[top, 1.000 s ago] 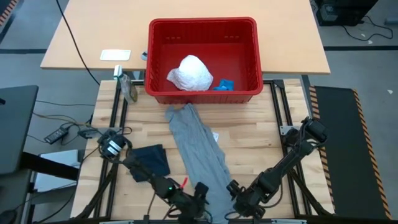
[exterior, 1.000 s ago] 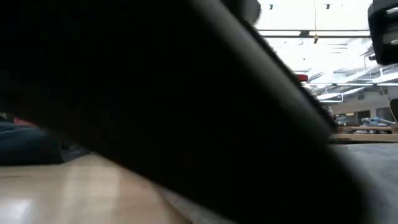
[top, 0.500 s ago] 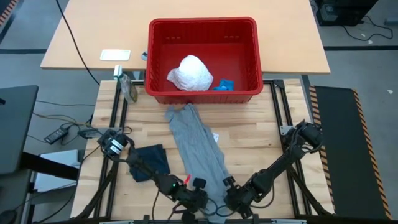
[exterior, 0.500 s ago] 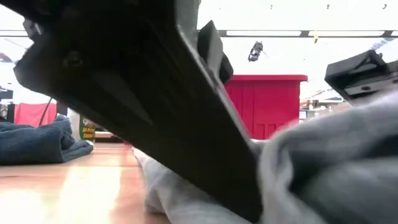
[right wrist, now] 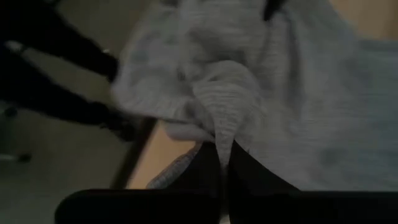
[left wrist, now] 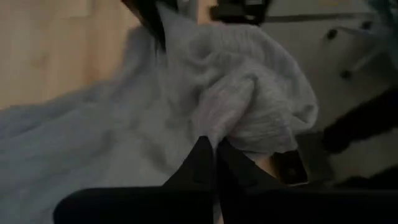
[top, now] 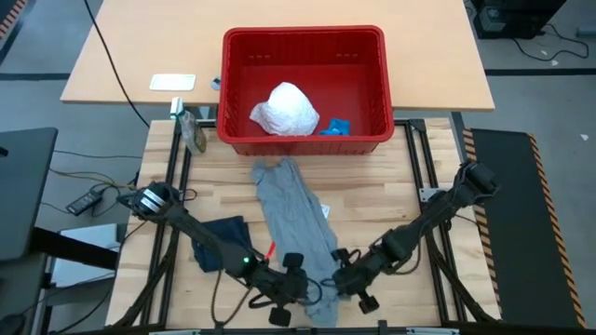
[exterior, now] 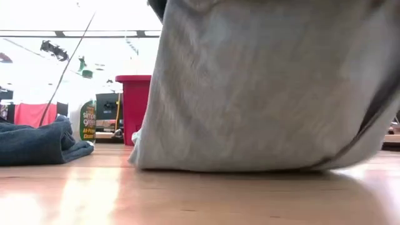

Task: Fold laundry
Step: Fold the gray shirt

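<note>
At the table's [top: 391, 200] near edge, the left gripper [top: 300, 281] and right gripper [top: 346, 276] each pinch the grey cloth's [top: 296, 219] near end, lifting it off the wood.

Even bright overhead light in the high view; both wrist views dim and blurred; low view backlit, foreground soft

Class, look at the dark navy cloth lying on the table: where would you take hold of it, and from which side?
Grip the navy cloth at its far edge, coming down from above. It lies folded and low on the wooden table, so only a raised fold offers a pinch. The left arm crosses its middle, leaving the far edge free.
</note>
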### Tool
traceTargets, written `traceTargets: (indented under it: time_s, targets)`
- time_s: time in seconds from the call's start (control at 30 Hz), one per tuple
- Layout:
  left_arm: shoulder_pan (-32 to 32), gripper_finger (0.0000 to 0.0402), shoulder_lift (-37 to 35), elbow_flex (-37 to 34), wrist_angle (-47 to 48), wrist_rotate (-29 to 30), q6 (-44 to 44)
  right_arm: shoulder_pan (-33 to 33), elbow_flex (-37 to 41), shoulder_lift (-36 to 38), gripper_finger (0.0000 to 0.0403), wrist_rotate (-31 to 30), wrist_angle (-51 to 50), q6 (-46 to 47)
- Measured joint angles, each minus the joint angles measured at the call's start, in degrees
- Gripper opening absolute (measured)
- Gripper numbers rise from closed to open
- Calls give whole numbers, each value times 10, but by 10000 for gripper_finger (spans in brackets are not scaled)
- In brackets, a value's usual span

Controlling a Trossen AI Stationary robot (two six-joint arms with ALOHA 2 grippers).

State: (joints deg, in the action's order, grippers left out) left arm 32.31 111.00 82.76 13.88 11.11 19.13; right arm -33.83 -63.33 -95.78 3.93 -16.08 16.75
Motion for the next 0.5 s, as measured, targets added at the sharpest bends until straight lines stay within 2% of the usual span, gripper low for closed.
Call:
traceTargets:
  time_s: [0.13, 0.3, 0.43, 0.5]
  targets:
    - [-18, 1, -15, 0, 85, 45, 90, 51, 0, 11, 10, -13, -17, -20]
    - [-48, 6, -13, -1, 208, 60, 187, 139, 5, -1, 10, 20, -35, -34]
    - [-77, 15, -12, -41, 221, 93, 243, 208, 37, -23, 11, 55, -14, -22]
    - [-95, 22, -12, -57, 233, 110, 286, 233, 54, -30, 26, 55, -7, 4]
